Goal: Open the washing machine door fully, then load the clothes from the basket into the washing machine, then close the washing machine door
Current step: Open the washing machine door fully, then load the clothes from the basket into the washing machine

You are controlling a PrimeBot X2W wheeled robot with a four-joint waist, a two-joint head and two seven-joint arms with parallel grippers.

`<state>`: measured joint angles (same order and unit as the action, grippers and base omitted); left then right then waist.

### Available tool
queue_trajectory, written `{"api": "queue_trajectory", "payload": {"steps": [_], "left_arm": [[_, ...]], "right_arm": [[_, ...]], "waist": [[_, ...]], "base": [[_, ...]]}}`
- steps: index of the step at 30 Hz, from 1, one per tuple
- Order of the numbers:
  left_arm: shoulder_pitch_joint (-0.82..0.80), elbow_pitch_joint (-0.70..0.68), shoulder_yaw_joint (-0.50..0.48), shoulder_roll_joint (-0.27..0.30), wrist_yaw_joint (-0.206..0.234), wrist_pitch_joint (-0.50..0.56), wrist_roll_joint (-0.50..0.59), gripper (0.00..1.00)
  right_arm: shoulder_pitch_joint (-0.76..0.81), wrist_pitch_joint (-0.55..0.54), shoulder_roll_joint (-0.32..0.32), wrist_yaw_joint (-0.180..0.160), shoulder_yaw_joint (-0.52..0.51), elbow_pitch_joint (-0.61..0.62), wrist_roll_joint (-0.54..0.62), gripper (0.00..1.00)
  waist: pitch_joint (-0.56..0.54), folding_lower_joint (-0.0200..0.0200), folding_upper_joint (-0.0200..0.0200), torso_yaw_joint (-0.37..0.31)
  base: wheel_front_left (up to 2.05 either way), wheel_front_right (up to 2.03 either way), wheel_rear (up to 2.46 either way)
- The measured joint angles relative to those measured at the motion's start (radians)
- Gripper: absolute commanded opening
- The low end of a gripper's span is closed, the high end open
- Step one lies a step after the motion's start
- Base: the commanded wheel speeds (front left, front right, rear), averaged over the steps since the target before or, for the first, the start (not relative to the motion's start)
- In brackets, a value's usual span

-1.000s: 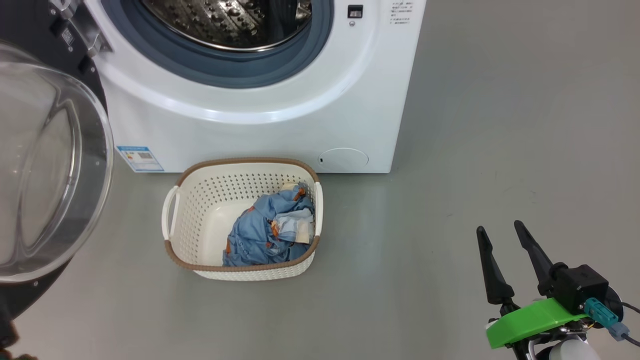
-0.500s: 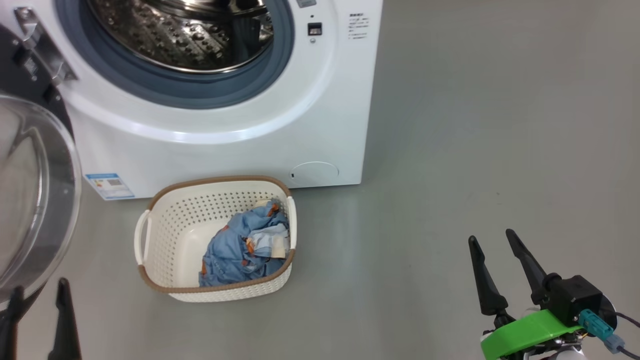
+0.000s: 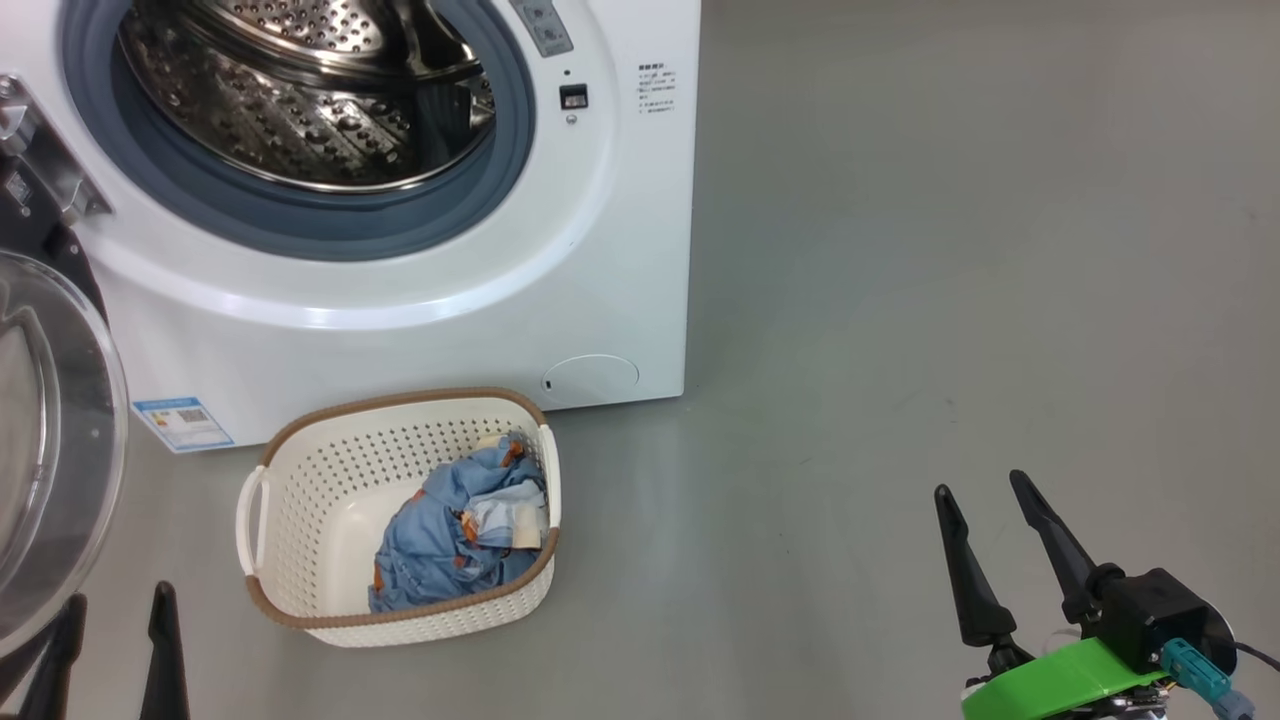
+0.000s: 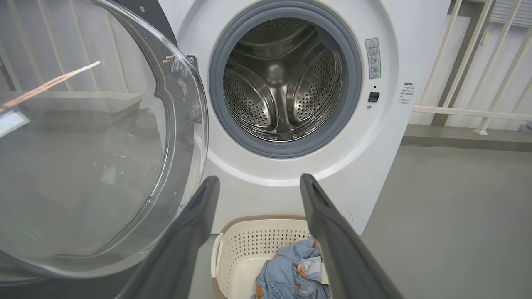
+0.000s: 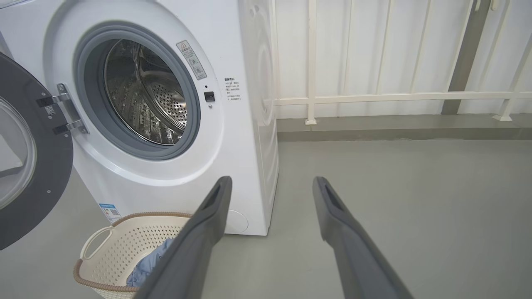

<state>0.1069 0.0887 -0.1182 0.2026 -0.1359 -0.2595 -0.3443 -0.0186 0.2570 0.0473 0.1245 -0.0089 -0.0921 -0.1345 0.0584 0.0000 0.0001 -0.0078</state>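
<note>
Step in hand: opening looks done, judged from the washing machine door [image 3: 45, 450] standing swung wide at the left edge of the head view; loading has not yet begun.
Machine: the washing machine [image 3: 400, 320] fills the upper left of the head view, its mouth unobstructed.
Clothes: the clothes [image 3: 455, 535] lie bundled in the right half of the basket [image 3: 300, 530], which stands on the floor just below the machine's front, lower left of centre.
Left gripper: the left gripper [image 3: 115, 605], at the lower left corner beside the door's glass, has its fingers spread and holds nothing.
Right gripper: the right gripper [image 3: 980, 488], lower right and well apart from the basket, is likewise spread and empty.
Next move: probably a descent into the basket, closing on the fabric, then a lift to the drum mouth; the left gripper sits nearer.
Left wrist view: looks straight into the drum [image 4: 282, 83], which appears empty.
Right wrist view: shows the hinge [image 5: 62, 114] side-on and a white railing [image 5: 374, 97] behind.
</note>
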Motion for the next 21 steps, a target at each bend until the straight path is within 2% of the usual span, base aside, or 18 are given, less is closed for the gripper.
{"api": "queue_trajectory", "payload": {"steps": [21], "left_arm": [[0.032, 0.000, 0.017, 0.001, 0.000, 0.000, 0.009, 1.00]], "right_arm": [[0.000, 0.000, 0.000, 0.000, -0.001, 0.000, 0.001, 1.00]], "waist": [[-0.019, 0.0000, 0.0000, 0.006]], "base": [[0.00, 0.00, 0.00]]}}
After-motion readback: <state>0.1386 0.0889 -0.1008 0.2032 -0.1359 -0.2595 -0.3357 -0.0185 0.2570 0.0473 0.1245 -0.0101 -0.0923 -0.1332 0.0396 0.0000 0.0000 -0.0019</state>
